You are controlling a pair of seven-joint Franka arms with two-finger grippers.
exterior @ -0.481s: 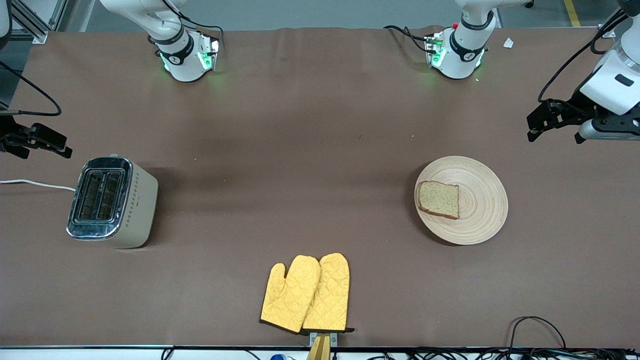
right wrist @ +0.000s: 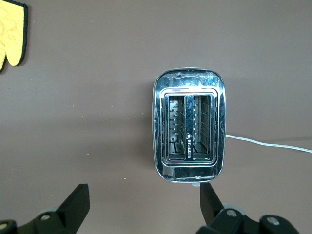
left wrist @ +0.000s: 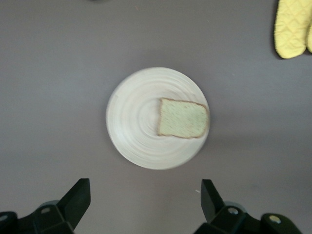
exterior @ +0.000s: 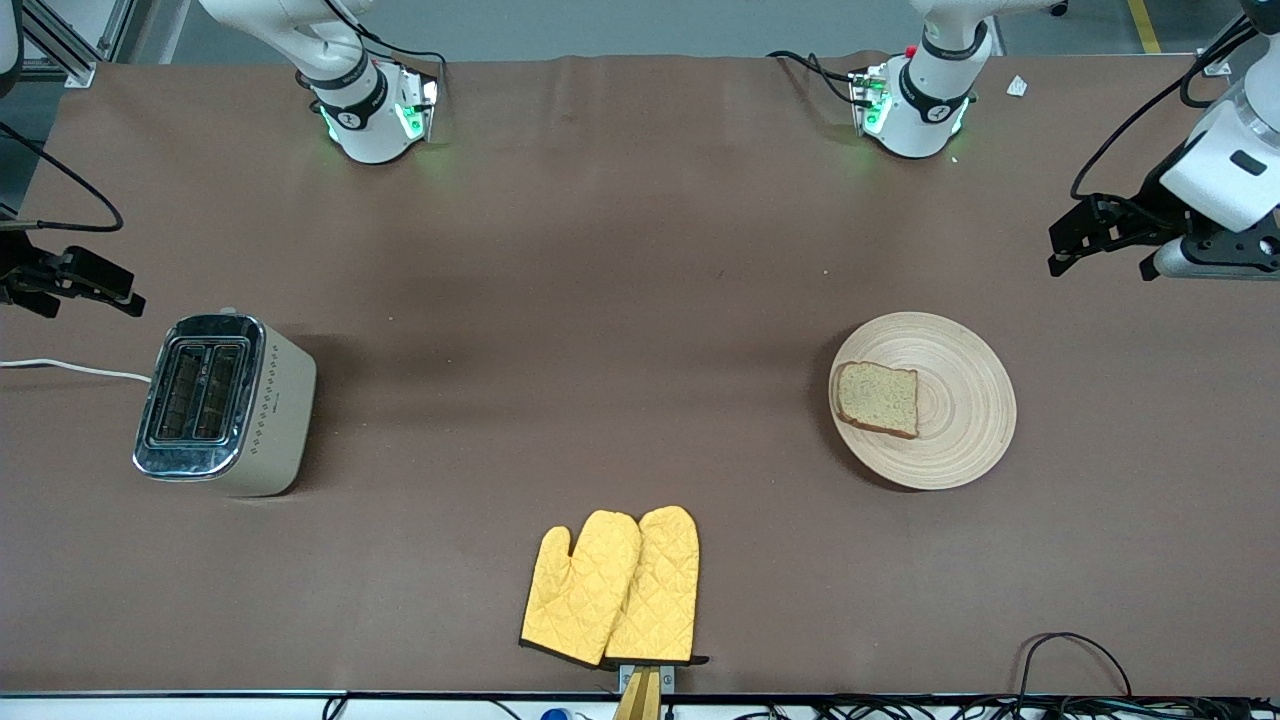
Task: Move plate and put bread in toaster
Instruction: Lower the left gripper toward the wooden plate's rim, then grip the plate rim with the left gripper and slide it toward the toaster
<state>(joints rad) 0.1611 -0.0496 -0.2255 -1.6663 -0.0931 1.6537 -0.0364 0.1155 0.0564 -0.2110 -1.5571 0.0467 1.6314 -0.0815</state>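
Observation:
The round wooden plate (exterior: 960,420) lies toward the left arm's end of the table, and the bread (exterior: 877,399) lies flat on the side of it that faces the toaster. My left gripper (exterior: 1100,262) hangs open and empty over bare table beside the plate; its wrist view shows the plate (left wrist: 134,117) and the bread (left wrist: 183,119) clear of the open gripper (left wrist: 145,200). The toaster (exterior: 225,405) stands toward the right arm's end with both slots empty. Beside the toaster, my right gripper (exterior: 90,305) hangs open and empty. Its wrist view shows the toaster (right wrist: 190,131) just off the open gripper (right wrist: 145,202).
Two yellow oven mitts (exterior: 612,588) lie near the table's front edge, midway between toaster and plate. The toaster's white cord (exterior: 70,368) runs off the table's end. Black cables (exterior: 1070,650) loop onto the front edge near the left arm's end.
The left gripper has shifted slightly. Plate, bread, toaster and the right gripper have not moved.

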